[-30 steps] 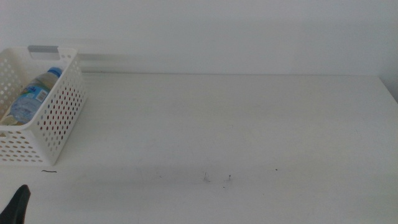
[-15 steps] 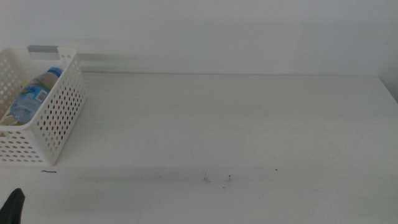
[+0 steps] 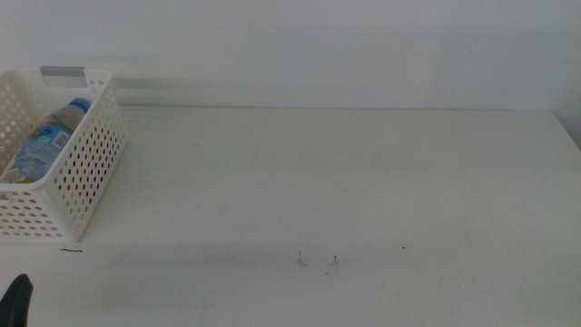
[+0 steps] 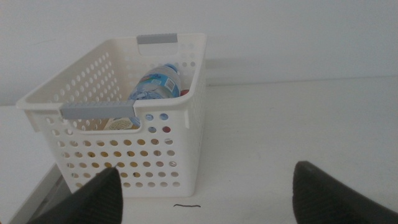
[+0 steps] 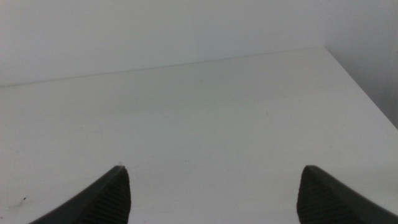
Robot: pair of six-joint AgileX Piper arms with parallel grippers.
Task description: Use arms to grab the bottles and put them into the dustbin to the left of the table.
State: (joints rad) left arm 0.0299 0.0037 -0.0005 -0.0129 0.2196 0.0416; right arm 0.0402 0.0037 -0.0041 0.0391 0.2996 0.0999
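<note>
Left end effector (image 4: 202, 190) has dropped lower, wide and empty; right end effector (image 5: 211, 193) wide, empty. Bottles (image 4: 155, 84) sit in dustbin (image 4: 168, 134), table (image 3: 363, 182) bare: task looks done.

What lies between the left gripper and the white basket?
Only bare table, with a small dark mark, separates the left gripper from the basket, per left wrist view.

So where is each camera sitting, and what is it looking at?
Middle view: up high, looking forward and down over the table; only the left hand's dark tip shows.
Left wrist view: on the left arm, facing the dustbin holding the water bottle; its open hand shows.
Right wrist view: on the right arm, facing bare table; its open hand shows.
Middle and left wrist views share the dustbin and bottle.
</note>
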